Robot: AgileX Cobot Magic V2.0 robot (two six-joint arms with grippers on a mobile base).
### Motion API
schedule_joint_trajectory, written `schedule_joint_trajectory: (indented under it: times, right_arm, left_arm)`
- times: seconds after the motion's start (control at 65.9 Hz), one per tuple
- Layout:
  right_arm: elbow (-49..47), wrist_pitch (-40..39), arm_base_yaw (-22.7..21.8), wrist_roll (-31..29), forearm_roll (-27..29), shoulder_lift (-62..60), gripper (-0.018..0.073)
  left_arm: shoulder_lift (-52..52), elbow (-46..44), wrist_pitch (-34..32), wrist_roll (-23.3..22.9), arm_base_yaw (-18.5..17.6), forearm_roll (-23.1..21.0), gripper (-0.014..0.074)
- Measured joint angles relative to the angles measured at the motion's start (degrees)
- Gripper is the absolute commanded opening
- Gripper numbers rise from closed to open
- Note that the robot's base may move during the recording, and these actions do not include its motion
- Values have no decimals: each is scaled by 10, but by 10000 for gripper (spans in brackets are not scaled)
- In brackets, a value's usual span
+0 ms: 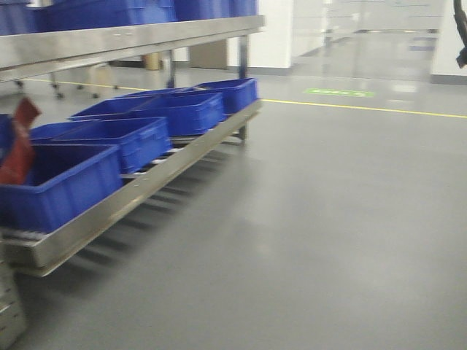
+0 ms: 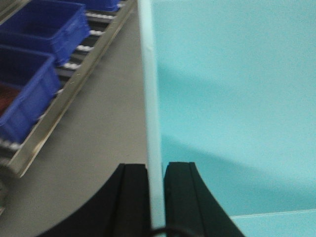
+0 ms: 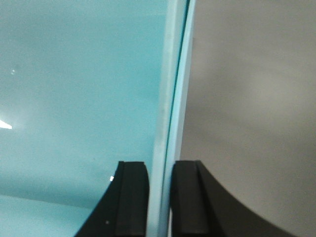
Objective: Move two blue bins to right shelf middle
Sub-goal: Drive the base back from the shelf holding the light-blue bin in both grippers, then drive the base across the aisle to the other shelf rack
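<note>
Front-facing view, blurred: blue bins (image 1: 109, 142) on low rack (image 1: 149, 182) at left, open floor (image 1: 328, 219) ahead | left gripper (image 2: 156, 170) clenched on wall of pale bin (image 2: 237, 98) | right gripper (image 3: 160, 168) clenched likewise, seemingly on its other wall | likely mid-carry; right shelf unseen, placing yet to do.
</note>
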Motion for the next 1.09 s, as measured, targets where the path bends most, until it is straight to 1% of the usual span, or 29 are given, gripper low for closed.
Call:
schedule_joint_trajectory:
  times: [1.093]
  right_arm:
    - [0, 0, 0, -1, 0, 0, -163]
  left_arm:
    - [0, 0, 0, 0, 0, -1, -111]
